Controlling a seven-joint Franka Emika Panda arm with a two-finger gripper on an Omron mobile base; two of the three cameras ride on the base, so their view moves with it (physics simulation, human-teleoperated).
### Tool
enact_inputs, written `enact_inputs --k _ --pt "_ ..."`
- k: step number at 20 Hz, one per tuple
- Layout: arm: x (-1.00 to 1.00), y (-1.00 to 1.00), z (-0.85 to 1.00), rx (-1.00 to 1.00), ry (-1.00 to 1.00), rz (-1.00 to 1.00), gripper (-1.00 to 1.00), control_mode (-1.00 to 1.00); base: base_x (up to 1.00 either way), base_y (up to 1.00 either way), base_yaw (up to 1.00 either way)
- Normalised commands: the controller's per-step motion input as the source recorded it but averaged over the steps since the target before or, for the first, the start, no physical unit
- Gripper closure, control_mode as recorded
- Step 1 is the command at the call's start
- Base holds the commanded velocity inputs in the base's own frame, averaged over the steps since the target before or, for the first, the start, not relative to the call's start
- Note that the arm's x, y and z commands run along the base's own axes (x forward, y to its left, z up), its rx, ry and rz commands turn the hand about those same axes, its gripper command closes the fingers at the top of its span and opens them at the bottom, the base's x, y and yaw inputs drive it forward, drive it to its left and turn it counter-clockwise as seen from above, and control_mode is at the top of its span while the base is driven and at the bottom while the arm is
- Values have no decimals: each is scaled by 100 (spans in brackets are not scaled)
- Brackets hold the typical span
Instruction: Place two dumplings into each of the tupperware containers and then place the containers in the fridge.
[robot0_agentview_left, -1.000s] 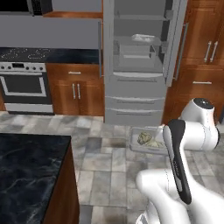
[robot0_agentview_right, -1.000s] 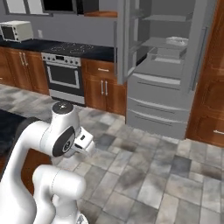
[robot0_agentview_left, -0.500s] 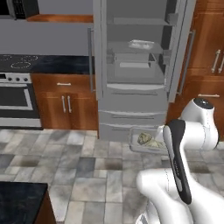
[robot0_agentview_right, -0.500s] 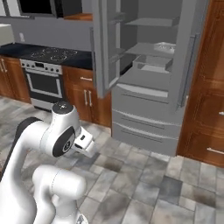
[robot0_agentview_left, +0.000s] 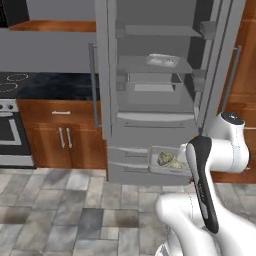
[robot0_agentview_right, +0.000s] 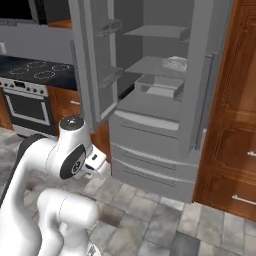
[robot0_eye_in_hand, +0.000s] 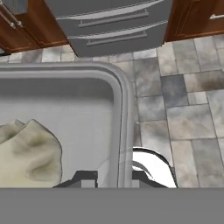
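Hand view: jaws (robot0_eye_in_hand: 110, 178) pinched narrow on the rim of a container (robot0_eye_in_hand: 121, 109), dumplings (robot0_eye_in_hand: 28, 151) inside.
Held low, level with the lower drawers of the open fridge (robot0_agentview_left: 155, 100); shelf with the other container (robot0_agentview_left: 162, 61) straight ahead and well above, so likely up and forward next.

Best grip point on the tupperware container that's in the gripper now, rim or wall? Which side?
The rim, as now. The gripper is shut on the tupperware container, fingers straddling the thin raised rim of a side wall, one inside, one outside. The rim is narrow and upright, so it suits the small jaws. Come from the side away from the dumplings, keeping clear of them.
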Motion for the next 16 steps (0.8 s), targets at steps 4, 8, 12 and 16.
enact_inputs --k 4,8,12,16 --pt "0 0 0 0 0 0 100 100 81 -38 -4" --pt "0 0 0 0 0 0 100 100 82 -32 -4" --pt "0 0 0 0 0 0 100 100 79 -26 -4" --pt "0 0 0 0 0 0 100 100 69 -21 -4"
